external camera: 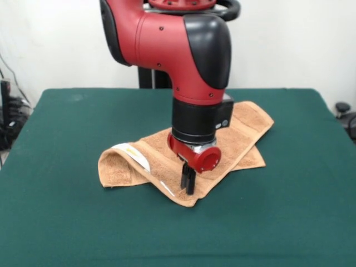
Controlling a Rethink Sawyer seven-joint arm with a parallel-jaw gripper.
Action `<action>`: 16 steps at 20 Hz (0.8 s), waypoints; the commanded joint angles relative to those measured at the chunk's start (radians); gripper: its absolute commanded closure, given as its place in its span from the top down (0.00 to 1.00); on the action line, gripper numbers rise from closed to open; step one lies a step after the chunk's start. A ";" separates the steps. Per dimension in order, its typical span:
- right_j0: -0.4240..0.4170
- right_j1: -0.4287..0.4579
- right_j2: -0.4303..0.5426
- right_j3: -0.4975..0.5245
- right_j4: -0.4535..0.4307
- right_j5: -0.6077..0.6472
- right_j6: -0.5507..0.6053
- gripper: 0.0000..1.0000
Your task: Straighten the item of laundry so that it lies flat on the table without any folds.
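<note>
The light orange-tan terry towel [245, 133] lies crumpled and folded over itself in the middle of the dark green table [67, 222]. Its left end [119, 167] is curled up, showing a white label strip [136, 157]. A folded corner points toward the front [189, 201]. My gripper [188, 182] comes straight down over the towel's front part. Its black fingers stand close together, with their tips at the towel's surface near that front corner. I cannot tell whether cloth is pinched between them. The arm hides the middle of the towel.
Dark cables and equipment [11, 111] sit past the table's left edge. A dark object [345, 114] stands past the right edge. The robot's pedestal [153, 78] is at the far side. Green cloth surrounds the towel on all sides.
</note>
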 commanded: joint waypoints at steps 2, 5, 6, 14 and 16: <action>0.057 0.120 0.093 -0.001 0.100 -0.120 0.214 0.00; 0.060 0.111 0.087 0.003 0.104 -0.111 0.201 0.00; 0.060 0.109 0.087 0.005 0.106 -0.107 0.198 0.00; 0.039 -0.098 0.038 0.157 0.027 -0.005 0.112 0.00; 0.029 -0.179 0.026 0.222 0.008 0.055 0.083 0.00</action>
